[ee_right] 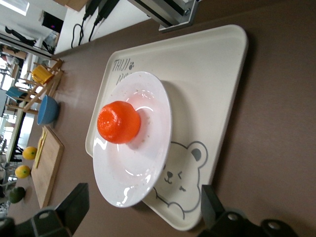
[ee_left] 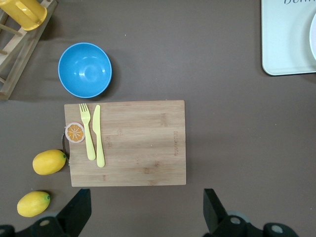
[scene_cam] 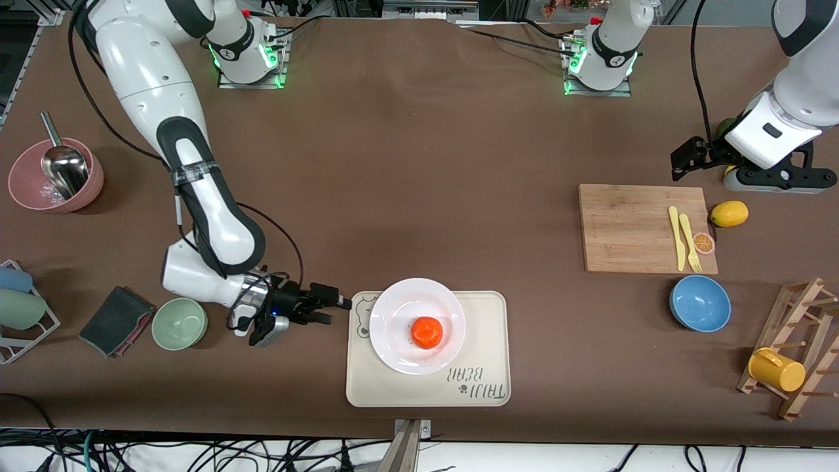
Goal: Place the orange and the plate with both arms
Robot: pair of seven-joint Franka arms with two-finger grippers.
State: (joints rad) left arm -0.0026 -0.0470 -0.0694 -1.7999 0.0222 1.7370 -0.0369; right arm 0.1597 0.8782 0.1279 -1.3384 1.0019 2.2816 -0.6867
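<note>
The brown desk (scene_cam: 419, 164) is seen carrying a beige bear tray (scene_cam: 488, 328) at its near edge, midway between the two arms' ends. The white plate (scene_cam: 393, 328) is set on the tray, over the end toward the right arm. The orange (scene_cam: 427, 332) is seated in the plate's well, untouched.

A wooden cutting board (scene_cam: 629, 226) is noted toward the left arm's end, with a yellow knife (scene_cam: 674, 237), a yellow fork (scene_cam: 688, 241) and an orange-slice disc (scene_cam: 704, 243) at its edge. A blue bowl (scene_cam: 700, 303) lies nearer the camera than the board; a lemon (scene_cam: 729, 214) lies beside the board.

The right hand (scene_cam: 331, 308) is held low just beside the tray, fingers spread, nothing gripped. The left hand (ee_left: 145, 207) is held over the desk by the board, fingers spread and empty.
</note>
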